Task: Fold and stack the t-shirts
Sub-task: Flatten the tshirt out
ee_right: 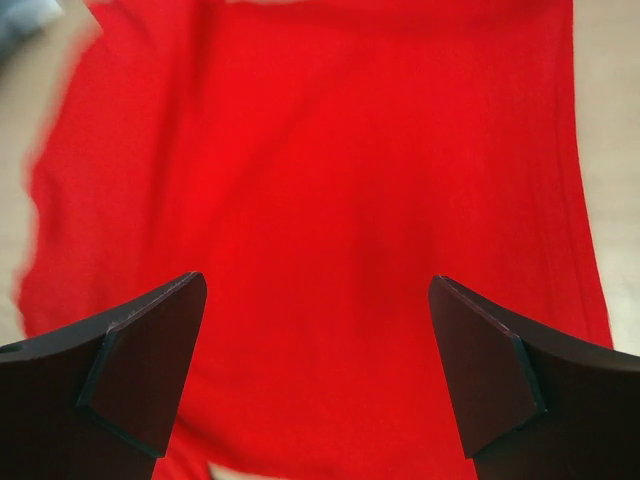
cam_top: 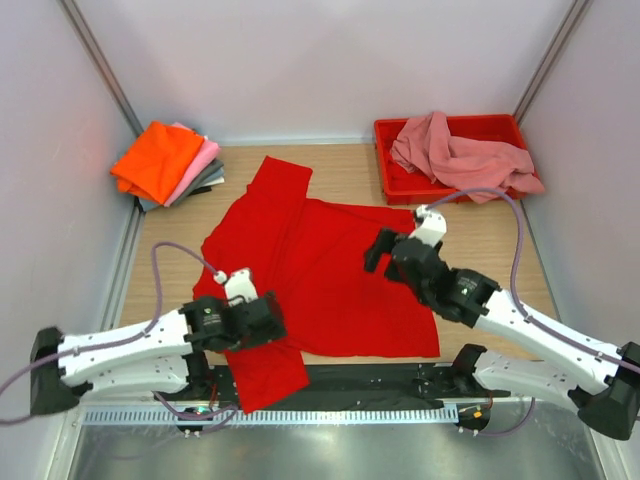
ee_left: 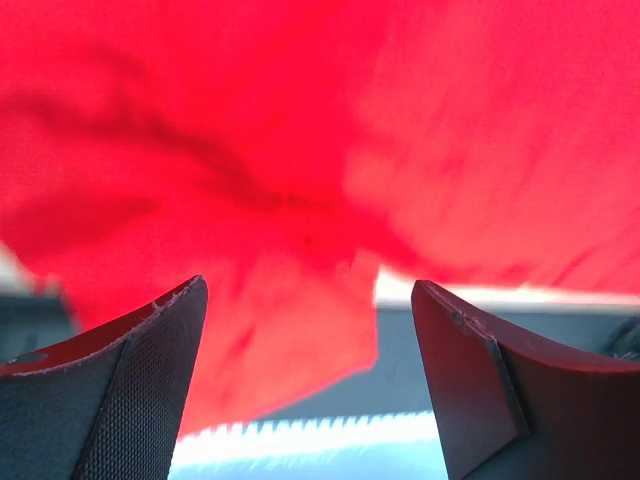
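A bright red t-shirt [cam_top: 320,270] lies spread on the wooden table, one sleeve pointing to the back, its near left corner hanging over the black front edge. My left gripper [cam_top: 265,322] is open over that near left part; the red cloth [ee_left: 300,180] fills its view. My right gripper [cam_top: 383,250] is open above the shirt's right half, and the shirt [ee_right: 330,200] fills its view too. A dusty pink t-shirt [cam_top: 460,155] lies crumpled in the red tray. Folded orange [cam_top: 157,160], light pink [cam_top: 196,165] and grey [cam_top: 205,180] shirts are stacked at the back left.
The rigid red plastic tray [cam_top: 392,180] stands at the back right. White walls close in the back and both sides. A black strip [cam_top: 380,375] and a toothed white rail [cam_top: 300,415] run along the near edge between the arm bases.
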